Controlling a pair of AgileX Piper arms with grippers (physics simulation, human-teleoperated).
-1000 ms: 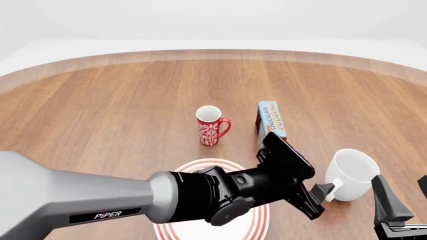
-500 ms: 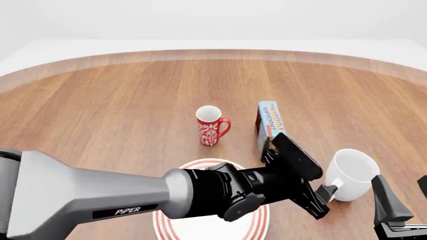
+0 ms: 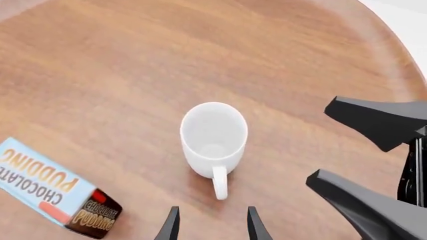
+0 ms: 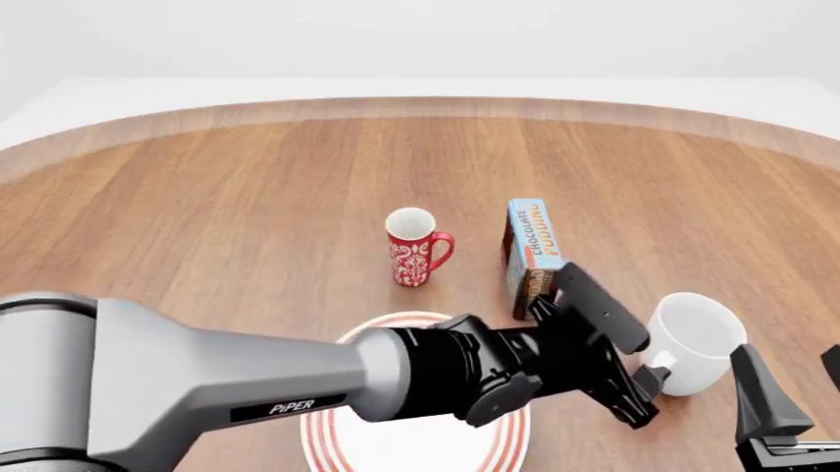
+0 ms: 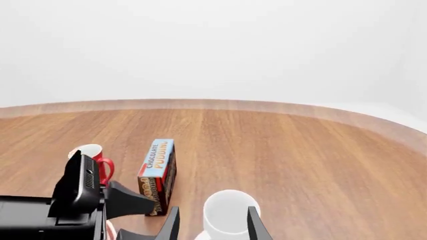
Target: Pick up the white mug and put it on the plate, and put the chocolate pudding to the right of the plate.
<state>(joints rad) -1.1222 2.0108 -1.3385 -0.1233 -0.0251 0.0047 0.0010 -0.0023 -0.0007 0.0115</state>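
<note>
The table carries everything, and the left arm sprawls across its near side, hiding most of the plate, whose red-ringed rim shows above and beneath the arm; the plate lies nearest the camera, left of the mug and nearer than the pudding; the pudding carton stands on its narrow side beyond the plate, just behind the left wrist, with a red mug apart on its left; the mug sits upright on bare wood to the right of the plate, its handle turned toward the left gripper; that gripper has its fingers spread with nothing between them, the tips just short of the handle in the left wrist view, though I cannot tell whether one already touches it; the right gripper waits low at the table's near right corner, its two fingers parted and empty.

I judge the step in hand to be the reach for the mug, with neither object yet placed; the next move calls for the left gripper to go forward until handle or wall lies between its fingers, then to close, lift and carry the mug leftward over the plate; a crooked approach could nudge the mug away.
</note>
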